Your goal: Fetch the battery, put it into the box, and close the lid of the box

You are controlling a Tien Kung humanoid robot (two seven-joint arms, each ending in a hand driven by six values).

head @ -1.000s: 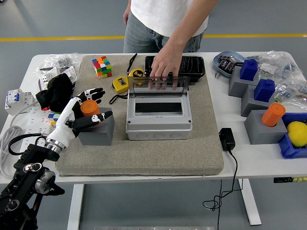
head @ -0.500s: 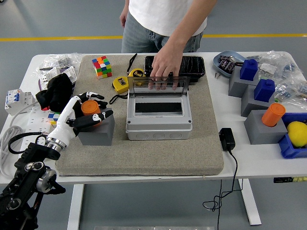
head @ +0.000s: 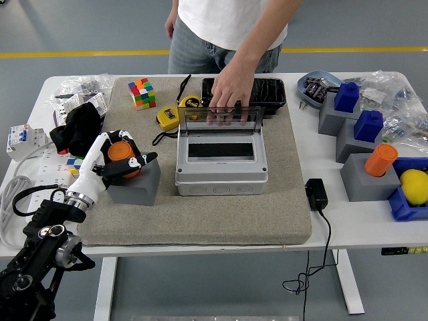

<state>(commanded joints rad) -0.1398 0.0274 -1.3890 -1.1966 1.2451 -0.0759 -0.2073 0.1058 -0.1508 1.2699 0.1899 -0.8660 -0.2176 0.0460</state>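
Head view gives us a white table (head: pixel 348 231) filling most of the frame, with a grey felt mat (head: pixel 200 214) spread across its middle. At the top centre a person in a white shirt stands behind the table, and the person's hand (head: pixel 231 90) presses down on the upright clear lid (head: pixel 219 118) of the grey box (head: pixel 221 159), fingers showing through the plastic. We see the box sitting at the centre of the mat with its lid raised and its dark opening facing up. Behind it lies a black tray (head: pixel 267 93). On the left of the mat we find a grey block (head: pixel 137 184) holding the orange battery (head: pixel 122 152) upright in its top. Our left hand (head: pixel 119 160), white with black fingertips, comes in from the lower left corner on a black arm and has its fingers curled around the battery, touching it on both sides while the battery is in the block. At the right of the frame we note three more grey blocks: two carry blue pieces (head: pixel 346 97), and the nearest carries an orange cylinder (head: pixel 381 160). Just beside that one a blue bin (head: pixel 404 207) holds a yellow ball (head: pixel 414 186). Near the upper left of the mat sit a colour cube (head: pixel 141 93) and a yellow tape measure (head: pixel 168 118).
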